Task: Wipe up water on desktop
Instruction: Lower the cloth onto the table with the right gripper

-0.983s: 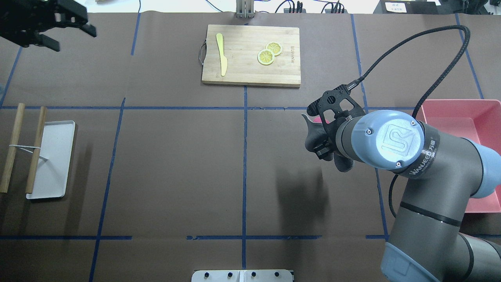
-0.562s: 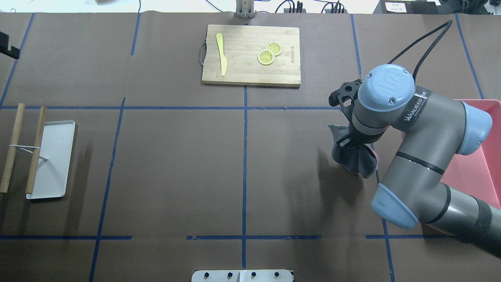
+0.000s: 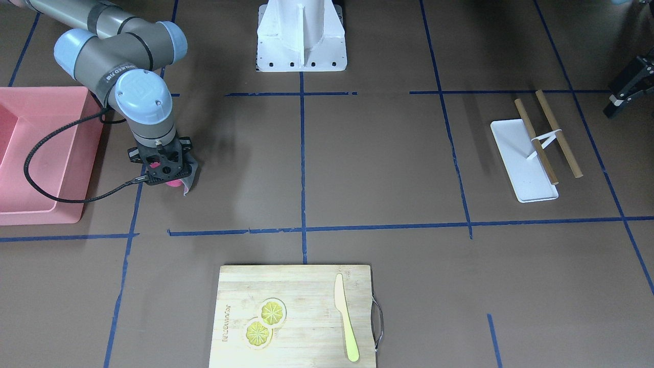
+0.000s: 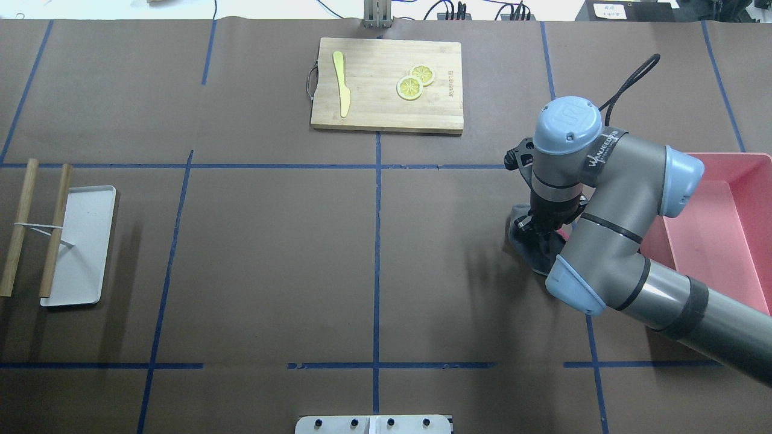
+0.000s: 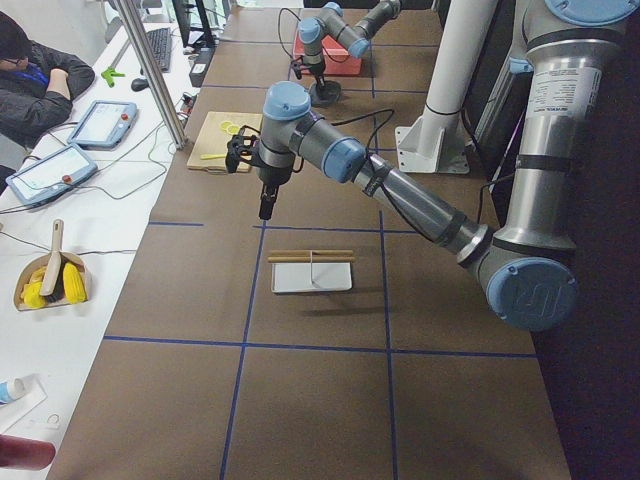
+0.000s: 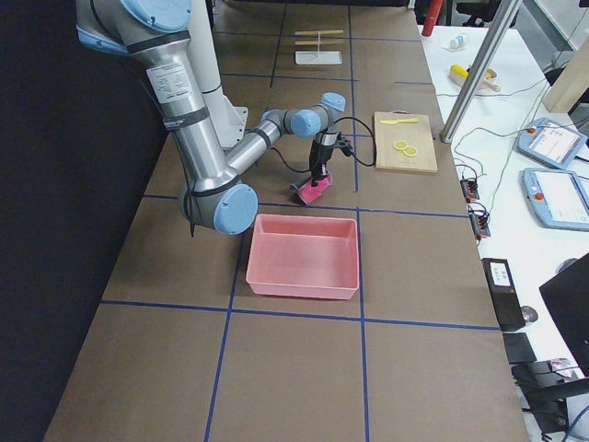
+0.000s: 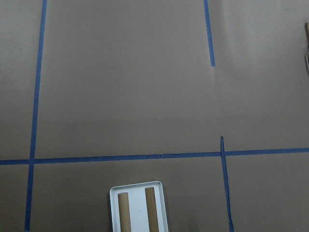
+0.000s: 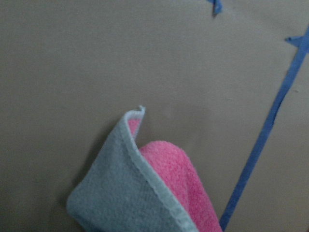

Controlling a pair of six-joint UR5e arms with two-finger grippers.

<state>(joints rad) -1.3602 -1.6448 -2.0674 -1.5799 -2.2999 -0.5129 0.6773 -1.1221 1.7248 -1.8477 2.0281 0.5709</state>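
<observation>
Two arms, one at work: within a second the right arm has swung back toward the pink bin (image 4: 724, 241) and brought its cloth (image 4: 526, 242) down from mid-air to the desktop (image 4: 271, 253). The cloth now sits right of centre in the overhead view, just left of a blue tape line. Over the same second the left gripper (image 3: 624, 97) has withdrawn from the upper left of the overhead view and is out of it. It shows at the right edge of the front-facing view and in full in the left view, raised near the white tray (image 3: 523, 158), its jaws apparently spread and empty.

The right gripper (image 3: 168, 176) pinches the grey-and-pink cloth at its top, with the lower folds bunched on or very close to the brown surface. That suggests the wiping stroke is about to begin or has just begun, with the left arm kept clear.

No water can be made out anywhere on the desktop, in the wide views or the right wrist view, so the spill's place cannot be told. From overhead the right arm's elbow and wrist cover most of the cloth. Its fingers are hidden by the gripper body and the fabric, and whether the cloth truly touches the surface is unclear. The left gripper is cut off by the frame edge in the front-facing view
</observation>
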